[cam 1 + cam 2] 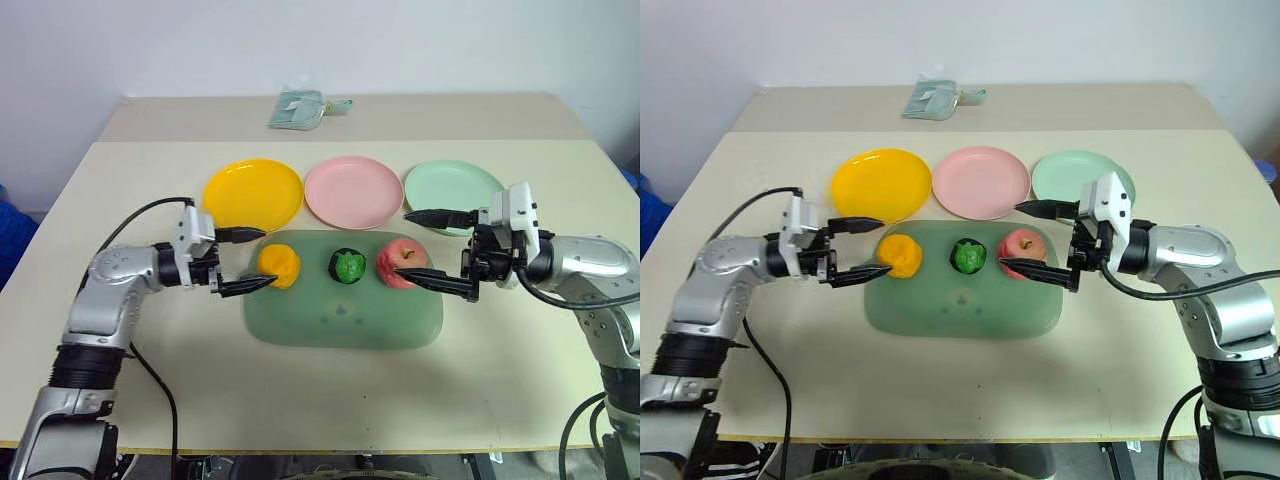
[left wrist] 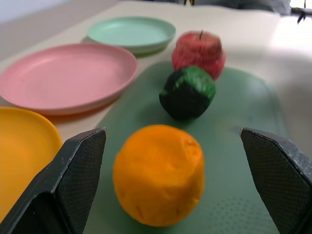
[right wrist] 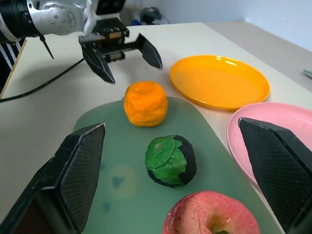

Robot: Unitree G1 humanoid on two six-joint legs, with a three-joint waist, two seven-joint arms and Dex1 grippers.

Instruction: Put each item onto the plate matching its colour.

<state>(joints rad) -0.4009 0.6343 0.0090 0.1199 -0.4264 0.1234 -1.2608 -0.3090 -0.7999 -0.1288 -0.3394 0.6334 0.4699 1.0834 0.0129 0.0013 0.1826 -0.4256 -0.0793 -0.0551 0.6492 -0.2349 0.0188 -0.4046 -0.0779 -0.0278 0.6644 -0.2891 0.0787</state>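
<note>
Our left gripper (image 1: 246, 261) is level, fingers spread around the lumpy orange toy fruit (image 1: 278, 265). Our right gripper (image 1: 424, 250) is spread beside the pinkish-red toy apple (image 1: 400, 263). Both fruits sit on the pale green mat (image 1: 343, 310) on the beige table (image 1: 300, 400).

orange fruit (image 1: 279, 265) | green-and-black fruit (image 1: 347, 265) | pinkish-red apple (image 1: 400, 263) | yellow-orange plate (image 1: 252, 193) | mat (image 1: 340, 320) seemingly pale green

Apple (image 3: 210, 214) gets chopped off at the frame edge in the right wrist view, pink plate (image 3: 273, 131) too; that teal bundle (image 1: 298, 108) at the tabletop's far end, can't tell what it is.
</note>
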